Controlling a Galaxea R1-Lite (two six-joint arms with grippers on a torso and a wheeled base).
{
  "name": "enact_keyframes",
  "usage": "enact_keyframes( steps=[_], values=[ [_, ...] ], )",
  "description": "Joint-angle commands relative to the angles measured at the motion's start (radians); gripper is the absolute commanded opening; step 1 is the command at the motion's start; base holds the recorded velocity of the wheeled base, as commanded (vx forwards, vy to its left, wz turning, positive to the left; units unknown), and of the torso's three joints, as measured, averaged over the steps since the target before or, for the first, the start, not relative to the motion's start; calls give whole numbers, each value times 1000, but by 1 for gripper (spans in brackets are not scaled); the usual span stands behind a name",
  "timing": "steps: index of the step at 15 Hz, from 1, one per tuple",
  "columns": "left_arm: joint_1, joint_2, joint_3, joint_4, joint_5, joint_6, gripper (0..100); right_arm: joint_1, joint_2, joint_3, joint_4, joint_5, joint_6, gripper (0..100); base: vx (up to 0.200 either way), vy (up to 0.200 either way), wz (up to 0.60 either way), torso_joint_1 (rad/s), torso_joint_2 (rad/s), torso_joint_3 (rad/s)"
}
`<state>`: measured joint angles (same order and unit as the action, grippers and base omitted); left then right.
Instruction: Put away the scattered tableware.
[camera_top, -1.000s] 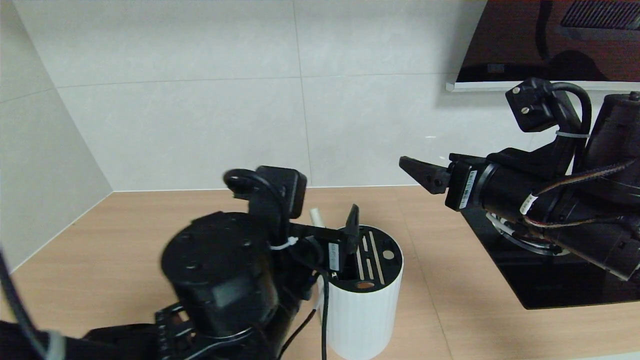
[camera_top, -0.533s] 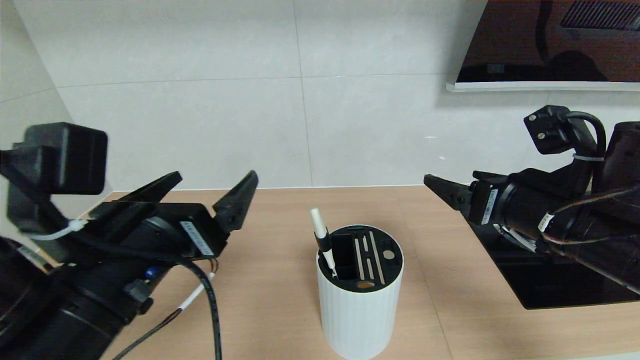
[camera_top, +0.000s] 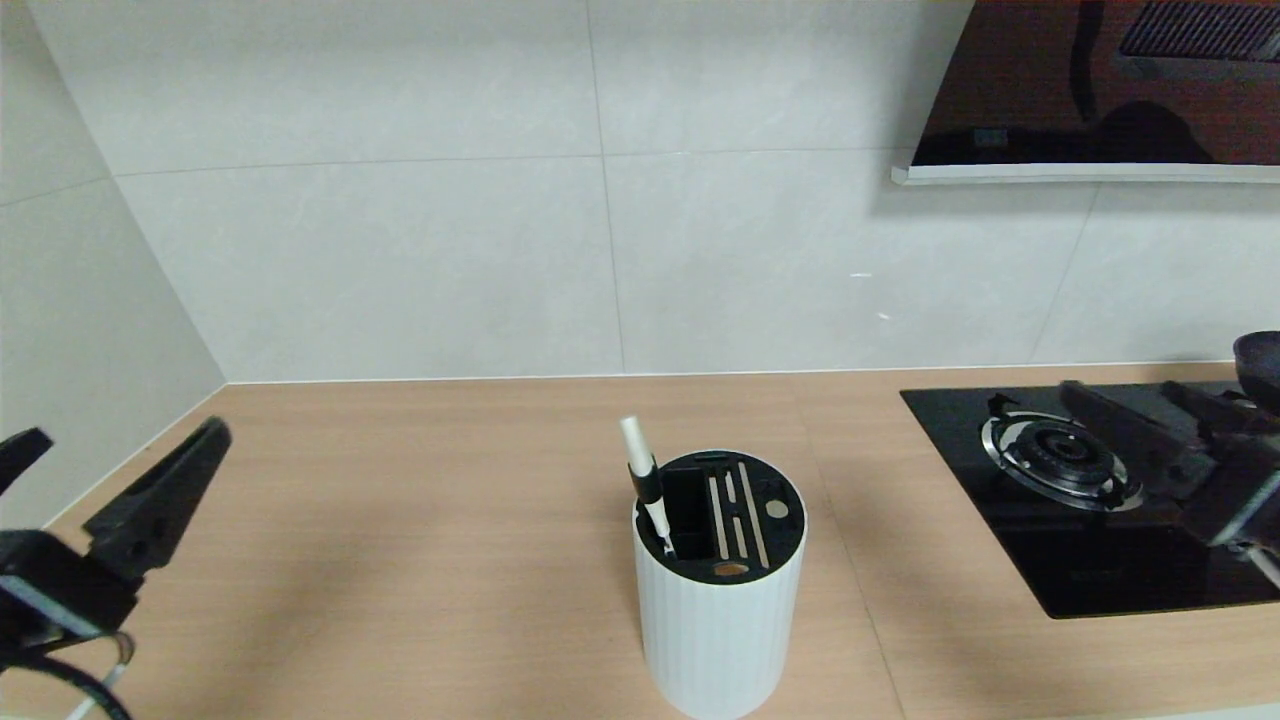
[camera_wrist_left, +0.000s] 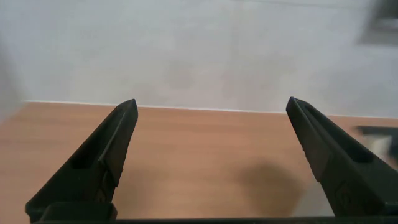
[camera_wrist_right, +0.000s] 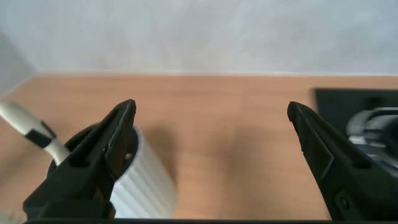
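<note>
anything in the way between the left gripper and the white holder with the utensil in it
Nothing visible. Only bare wooden counter lies between the open left gripper and the white holder, and the utensil stands in the holder's top.

The utensil (camera_top: 645, 490) is hidden at its lower end inside the holder (camera_top: 720, 630), whose base is cut off. The right gripper (camera_top: 1120, 388) is blurred and cropped at the edge; the left gripper (camera_top: 130, 432) is likewise cropped.
</note>
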<state>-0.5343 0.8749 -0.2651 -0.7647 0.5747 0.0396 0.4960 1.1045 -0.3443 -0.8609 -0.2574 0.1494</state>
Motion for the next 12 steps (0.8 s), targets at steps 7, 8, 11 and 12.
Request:
enact_keyframes(
  steps=[7, 8, 11, 12],
  values=[
    [358, -777, -125, 763, -223, 69, 100, -346, -936, 83, 617, 56, -303, 100, 0, 0, 0, 0, 0, 0],
    [359, -777, -149, 766, -226, 23, 100, -367, -991, 77, 661, 81, -307, 100, 0, 0, 0, 0, 0, 0],
    [415, -778, -137, 771, -228, 11, 100, -379, -1005, 76, 678, 47, -298, 100, 0, 0, 0, 0, 0, 0],
    [458, -783, -118, 771, -231, 10, 100, -379, -1005, 85, 678, 24, -297, 100, 0, 0, 0, 0, 0, 0]
  ],
)
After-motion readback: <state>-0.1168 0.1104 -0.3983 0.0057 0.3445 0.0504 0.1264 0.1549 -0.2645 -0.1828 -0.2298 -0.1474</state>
